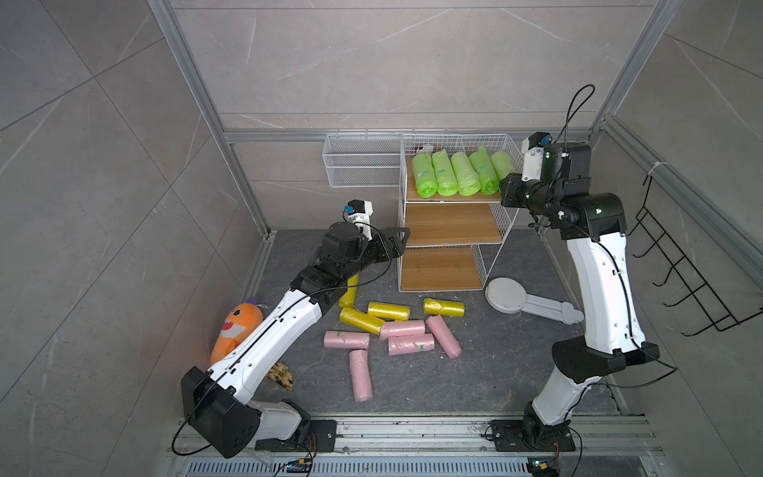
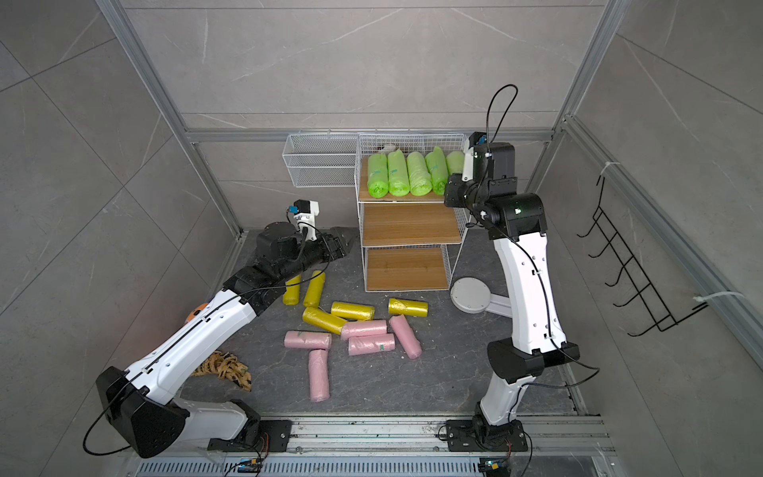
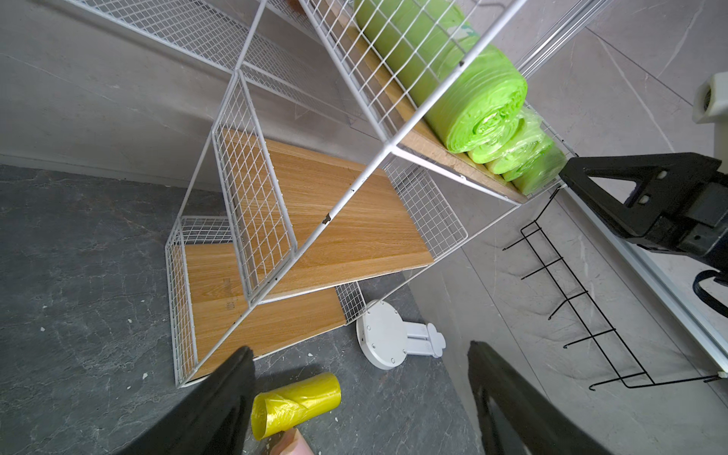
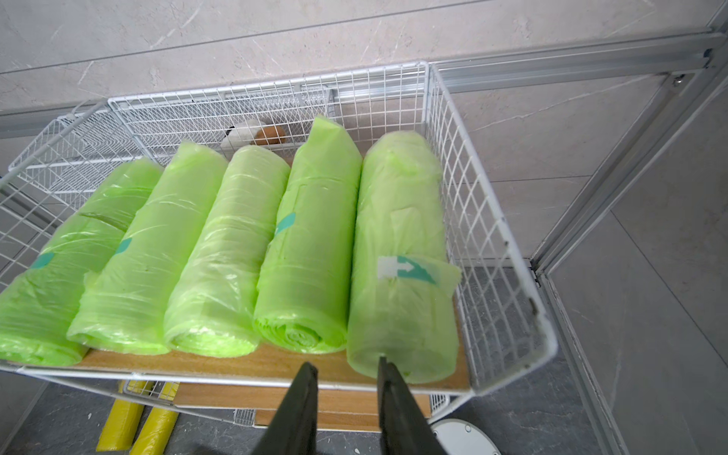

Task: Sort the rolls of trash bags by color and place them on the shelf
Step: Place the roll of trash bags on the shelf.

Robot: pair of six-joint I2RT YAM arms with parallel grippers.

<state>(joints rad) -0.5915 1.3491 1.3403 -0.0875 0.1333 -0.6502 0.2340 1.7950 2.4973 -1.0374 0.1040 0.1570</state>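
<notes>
Five green rolls are lying side by side on the top tier of the shelf, while the yellow rolls and pink rolls are lying loose on the floor in front. The right gripper is being held at that tier's front edge, jaws drawn almost together on nothing. The left gripper is being held wide apart and empty above a yellow roll. A gentle grasp across that roll's middle is probably being called for, the plastic being soft, with one bare tier being kept for yellow alone.
</notes>
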